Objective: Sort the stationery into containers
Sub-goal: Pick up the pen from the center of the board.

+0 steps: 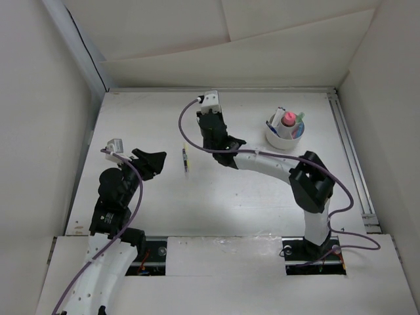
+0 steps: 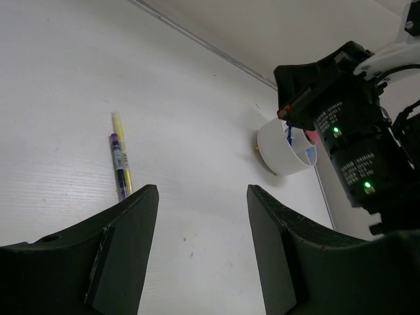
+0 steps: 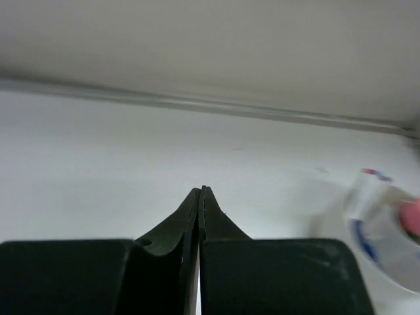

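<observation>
Two thin pens lie side by side on the table, a yellow pen [image 2: 122, 147] and a blue pen [image 2: 117, 165], seen as one short pair of pens [image 1: 186, 159] from above. The round white cup [image 1: 285, 136] stands at the back right and holds a pink piece [image 1: 289, 120], a green marker [image 1: 300, 118] and blue items. My left gripper [image 1: 155, 163] is open and empty, just left of the pens; the left wrist view shows it [image 2: 202, 191] over bare table. My right gripper [image 1: 210, 122] is shut on nothing [image 3: 201, 190], between the pens and the cup [image 3: 377, 226].
A metal rail [image 1: 348, 157] runs along the table's right edge. White walls close in the back and both sides. The right arm's forearm [image 1: 262, 161] stretches across the middle, and its black wrist body [image 2: 348, 144] partly hides the cup [image 2: 279, 154] in the left wrist view.
</observation>
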